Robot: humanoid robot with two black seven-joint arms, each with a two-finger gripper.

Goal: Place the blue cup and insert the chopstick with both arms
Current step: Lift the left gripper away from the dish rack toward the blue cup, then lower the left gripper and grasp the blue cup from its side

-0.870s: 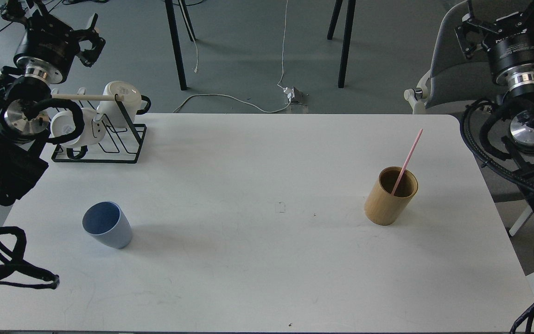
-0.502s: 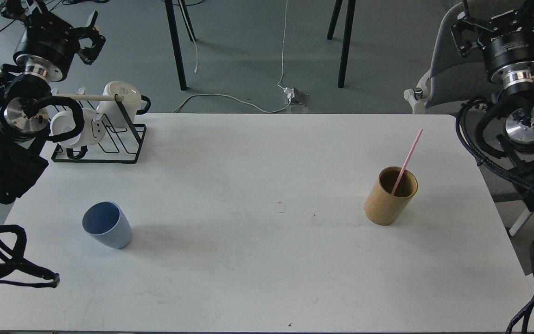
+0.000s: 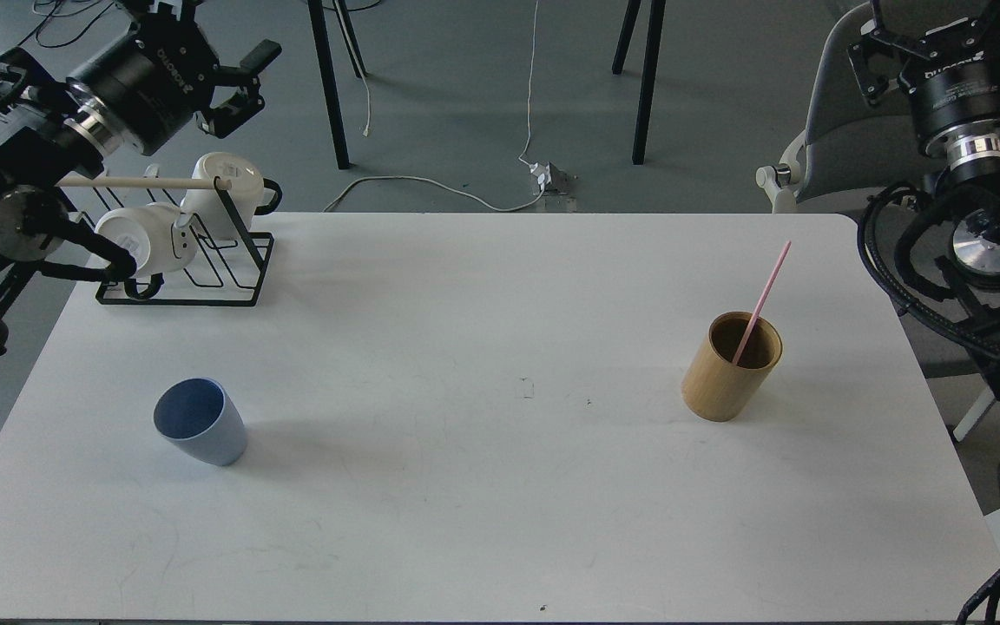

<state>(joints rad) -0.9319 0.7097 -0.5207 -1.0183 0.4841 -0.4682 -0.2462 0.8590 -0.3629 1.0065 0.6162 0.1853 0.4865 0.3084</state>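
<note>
- Right now your white table [image 3: 483, 486] fills most of the head view, with everything on it standing well apart.
- Your left arm [image 3: 23, 165] reaches in at the upper left above the black wire rack [image 3: 196, 282]; its left gripper [image 3: 226, 65] hangs over the floor with the two fingers spread and nothing between them.
- Your right arm [image 3: 986, 226] sits off the table's right edge; the right gripper [image 3: 917, 30] is at the frame's top, and you cannot tell whether its fingers are apart or together.
- You have two white mugs [image 3: 205, 208] on the rack at the table's far left corner.
- Your tan wooden cylinder [image 3: 730, 369] stands upright on the right side.
- Your blue cup [image 3: 200, 423] stands on the near left, mouth up, touched by neither gripper.
- Your pink chopstick [image 3: 767, 291] leans inside the cylinder, tip pointing up and right.
</note>
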